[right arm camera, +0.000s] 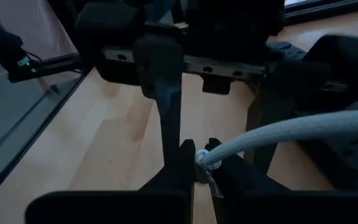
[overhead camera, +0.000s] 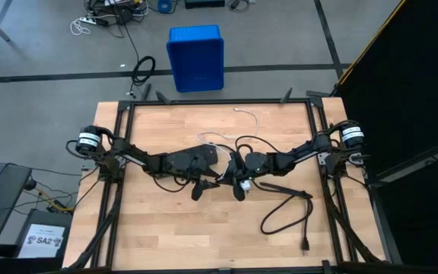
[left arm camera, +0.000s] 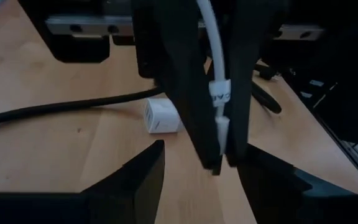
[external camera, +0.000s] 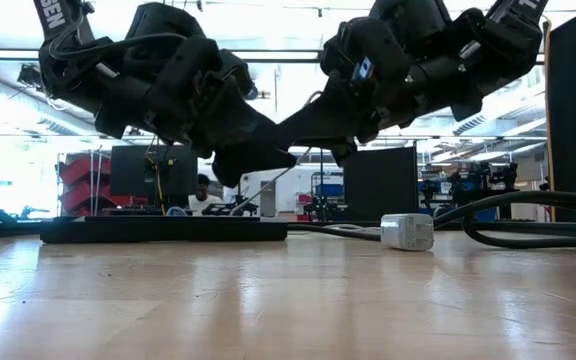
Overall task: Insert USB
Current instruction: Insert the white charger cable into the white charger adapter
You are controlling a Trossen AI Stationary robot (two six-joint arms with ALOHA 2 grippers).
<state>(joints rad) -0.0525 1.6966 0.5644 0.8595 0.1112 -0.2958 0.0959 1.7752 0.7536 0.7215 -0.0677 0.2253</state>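
Handover mid-table: right gripper [right arm camera: 194, 167] clamped on the USB [right arm camera: 278, 134] cable near its plug, left gripper [left arm camera: 194, 155] open alongside, apparently for regrasping toward white charger [left arm camera: 161, 116].

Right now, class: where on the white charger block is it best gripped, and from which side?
Probably across its two flat side faces, coming straight down: the white charger block is small and boxy, lies flat on the table, and the black cord crowds one side.
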